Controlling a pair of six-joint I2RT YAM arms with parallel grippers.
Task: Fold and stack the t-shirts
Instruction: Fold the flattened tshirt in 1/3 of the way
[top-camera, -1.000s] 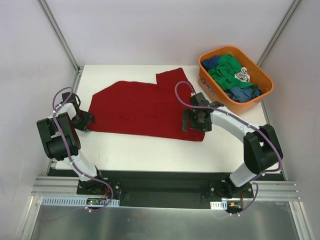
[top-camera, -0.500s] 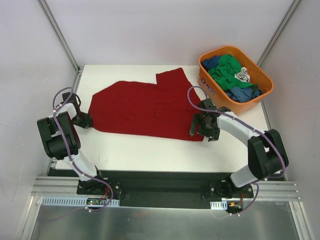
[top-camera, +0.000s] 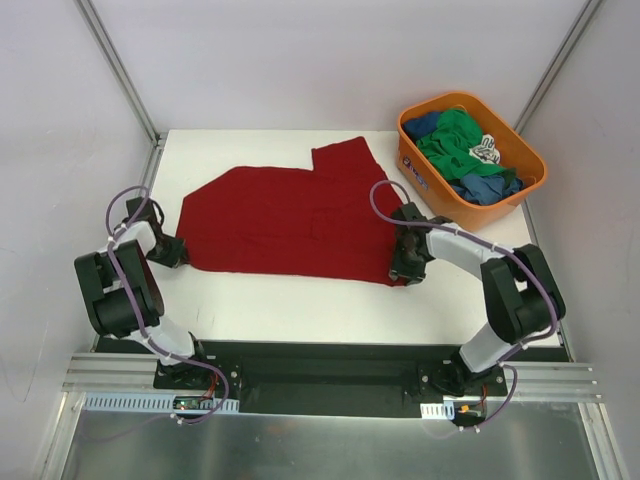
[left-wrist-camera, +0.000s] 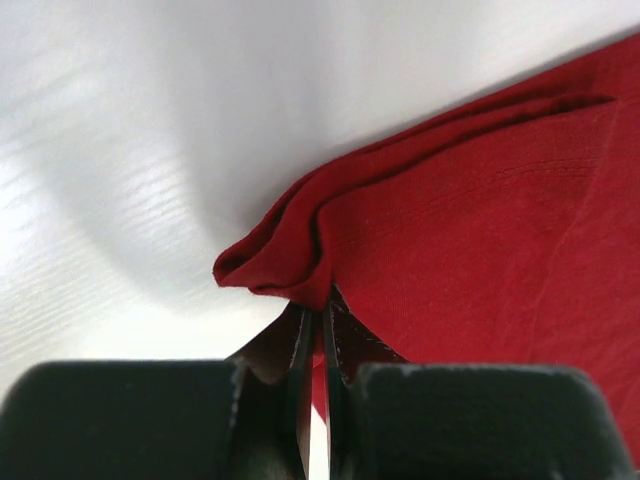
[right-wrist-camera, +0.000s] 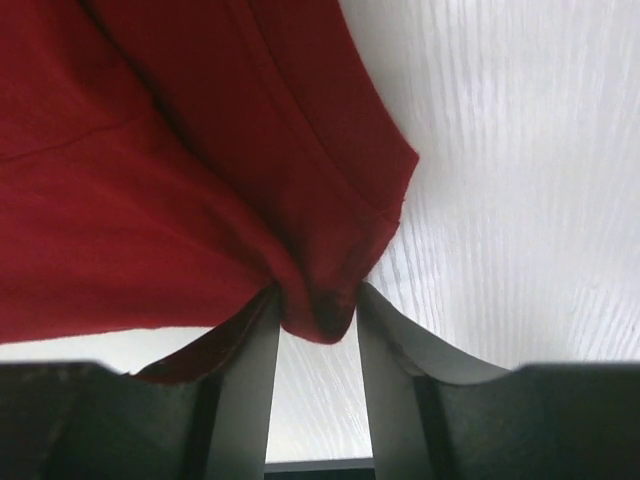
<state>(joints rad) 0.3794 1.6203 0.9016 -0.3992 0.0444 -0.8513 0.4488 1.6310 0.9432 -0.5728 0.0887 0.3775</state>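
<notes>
Dark red t-shirt (top-camera: 290, 215): we see it spread flat across the white table (top-camera: 300, 300).
Left gripper (left-wrist-camera: 318, 330): pinched tight on its left corner.
Right gripper (right-wrist-camera: 315, 320): closing on its near right corner.
Green and blue t-shirts (top-camera: 455, 140): heaped in the orange tub (top-camera: 408, 160).
Tub's label: we cannot read it.

Left arm (top-camera: 112, 290) and right arm (top-camera: 458, 246) are white, black-jointed, with purple cables (top-camera: 374, 203)
</notes>
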